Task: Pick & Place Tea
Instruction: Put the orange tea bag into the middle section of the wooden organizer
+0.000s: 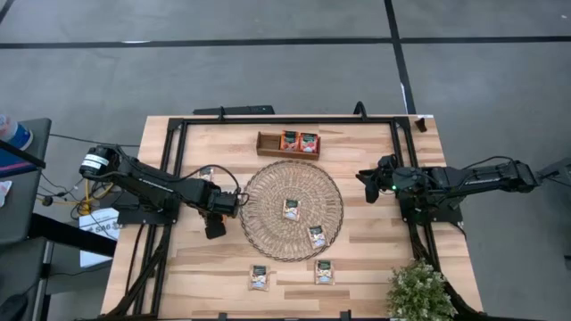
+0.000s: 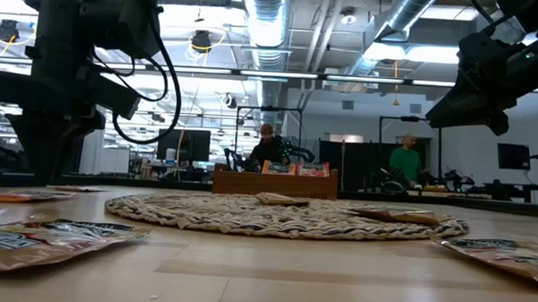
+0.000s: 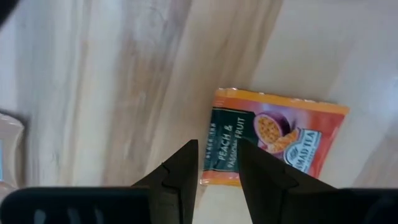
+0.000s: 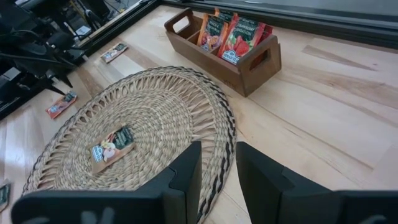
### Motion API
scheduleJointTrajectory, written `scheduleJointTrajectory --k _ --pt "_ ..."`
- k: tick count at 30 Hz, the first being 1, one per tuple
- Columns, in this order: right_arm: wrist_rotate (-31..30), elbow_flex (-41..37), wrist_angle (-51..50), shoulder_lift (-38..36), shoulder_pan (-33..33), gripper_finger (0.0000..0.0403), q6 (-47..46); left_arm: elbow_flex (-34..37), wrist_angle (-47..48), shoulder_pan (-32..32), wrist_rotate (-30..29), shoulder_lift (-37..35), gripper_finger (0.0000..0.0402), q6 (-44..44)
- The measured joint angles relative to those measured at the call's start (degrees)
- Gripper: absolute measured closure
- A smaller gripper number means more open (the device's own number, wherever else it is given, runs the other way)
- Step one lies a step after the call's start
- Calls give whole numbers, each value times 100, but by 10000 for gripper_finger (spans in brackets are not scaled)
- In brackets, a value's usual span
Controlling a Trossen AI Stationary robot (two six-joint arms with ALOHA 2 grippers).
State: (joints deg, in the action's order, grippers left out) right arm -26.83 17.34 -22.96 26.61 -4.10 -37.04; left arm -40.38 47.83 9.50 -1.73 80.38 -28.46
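An orange tea sachet (image 3: 273, 134) lies flat on the wood just left of the round woven mat (image 1: 292, 209). My left gripper (image 3: 217, 168) points straight down over that sachet's dark-printed end, open, with a narrow gap between its fingers. Two pale sachets (image 1: 291, 209) (image 1: 316, 236) lie on the mat. Two more (image 1: 260, 277) (image 1: 324, 272) lie on the table near its front edge. The wooden tray (image 1: 288, 143) holds red-orange sachets (image 4: 239, 37) standing upright. My right gripper (image 4: 217, 165) hangs open above the table, right of the mat. My left gripper comes from above, its fingers (image 3: 183, 171) standing over the sachet's short dark end (image 3: 217, 146). I cannot tell whether the tips touch it. The sachet lies flat on the table.
A further small sachet (image 4: 114, 53) lies on the wood at the far left. A potted plant (image 1: 419, 290) stands at the near right corner. A black frame (image 1: 285, 119) runs round the table. People sit in the room beyond, in the low view.
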Motion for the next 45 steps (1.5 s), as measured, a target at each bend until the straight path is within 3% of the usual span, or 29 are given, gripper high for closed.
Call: scheduleJointTrajectory --k 17,25,38,45 --pt "0 1 0 -1 0 310 -1 317 -512 0 147 11 298 234" --pt "0 0 0 -1 0 310 -2 271 -616 -9 652 490 302 479" --pt "1 0 3 0 0 310 -2 293 -616 -20 788 485 395 323" --pt "1 1 4 0 0 310 -3 93 -266 -11 775 514 401 183"
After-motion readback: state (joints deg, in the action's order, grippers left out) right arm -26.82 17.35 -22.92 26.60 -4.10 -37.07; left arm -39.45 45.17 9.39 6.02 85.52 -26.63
